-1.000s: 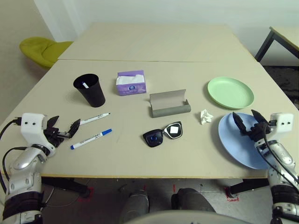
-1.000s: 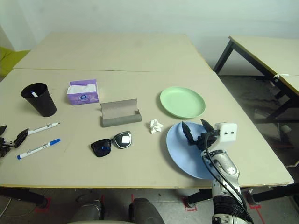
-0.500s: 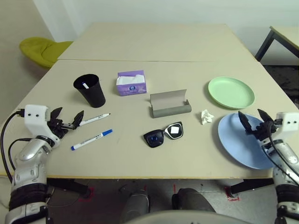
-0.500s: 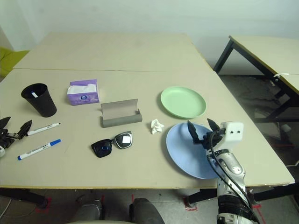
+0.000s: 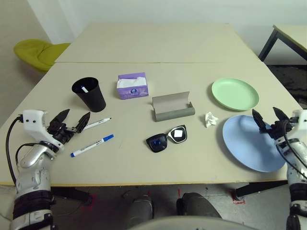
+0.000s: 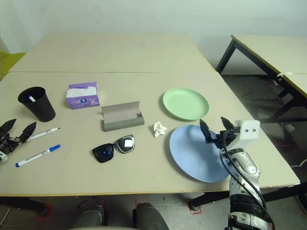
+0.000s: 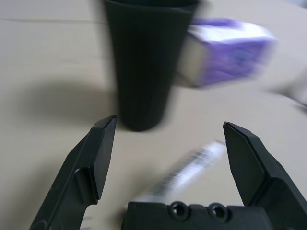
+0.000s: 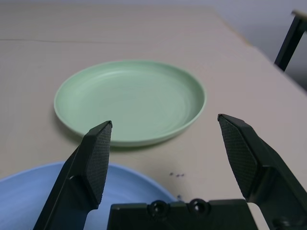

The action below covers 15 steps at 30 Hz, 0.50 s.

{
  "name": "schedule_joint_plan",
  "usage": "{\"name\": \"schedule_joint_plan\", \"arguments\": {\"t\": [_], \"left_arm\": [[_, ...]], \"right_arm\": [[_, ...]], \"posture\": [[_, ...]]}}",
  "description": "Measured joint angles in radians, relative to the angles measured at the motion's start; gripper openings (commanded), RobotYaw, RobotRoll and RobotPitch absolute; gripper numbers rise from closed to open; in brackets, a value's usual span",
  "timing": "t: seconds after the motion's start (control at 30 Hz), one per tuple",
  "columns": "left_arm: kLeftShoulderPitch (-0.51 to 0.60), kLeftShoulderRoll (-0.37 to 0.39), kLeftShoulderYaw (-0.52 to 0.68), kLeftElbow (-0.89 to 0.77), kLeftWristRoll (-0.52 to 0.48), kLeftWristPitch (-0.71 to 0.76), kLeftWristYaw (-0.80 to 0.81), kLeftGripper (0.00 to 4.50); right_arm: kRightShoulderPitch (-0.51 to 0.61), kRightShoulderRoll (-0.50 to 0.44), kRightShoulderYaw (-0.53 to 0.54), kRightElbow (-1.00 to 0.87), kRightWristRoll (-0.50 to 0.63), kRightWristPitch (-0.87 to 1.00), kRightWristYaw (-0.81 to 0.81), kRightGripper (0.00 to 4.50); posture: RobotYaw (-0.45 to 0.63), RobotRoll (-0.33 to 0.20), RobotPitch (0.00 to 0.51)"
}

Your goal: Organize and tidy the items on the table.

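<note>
- We see our left claw spread wide and empty at the near left of the surface, its tips just short of the black-capped marker.
- Our right claw stands just as wide, holding nothing, over the far edge of the light blue plate.
- The head views give us the whole layout. The blue-capped marker lies just nearer than the other. The black sunglasses sit near the middle. The grey glasses case stands open behind them. The crumpled white tissue lies between the case and the blue plate.
- The right eye view adds a second table with black legs off to the right; the left eye view adds a yellow-green chair at the far left.
- The left wrist view brings up the black cup, tapered and finely ribbed, with the purple tissue box beside it and a blurred marker between our fingers. Its print cannot be read.
- The right wrist view shows the pale green plate, round, matte and shallow-rimmed, just beyond the blue one.
- From the head we see a white-tipped item standing in the cup, and a round dark label on the box, unreadable.
</note>
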Motion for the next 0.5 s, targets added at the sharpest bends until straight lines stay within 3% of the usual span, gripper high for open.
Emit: {"name": "schedule_joint_plan", "arguments": {"t": [0.27, 0.5], "left_arm": [[-0.003, 0.062, -0.174, -0.022, -0.007, 0.007, -0.387, 4.50], [-0.040, 0.081, -0.245, -0.133, -0.005, -0.005, -0.500, 4.50]], "right_arm": [[0.171, -0.107, -0.076, -0.280, -0.005, 0.231, -0.088, 4.46], [0.298, -0.205, -0.204, -0.415, 0.044, 0.398, -0.045, 4.46]], "posture": [[-0.23, 0.000, 0.044], [-0.24, 0.000, 0.036]]}}
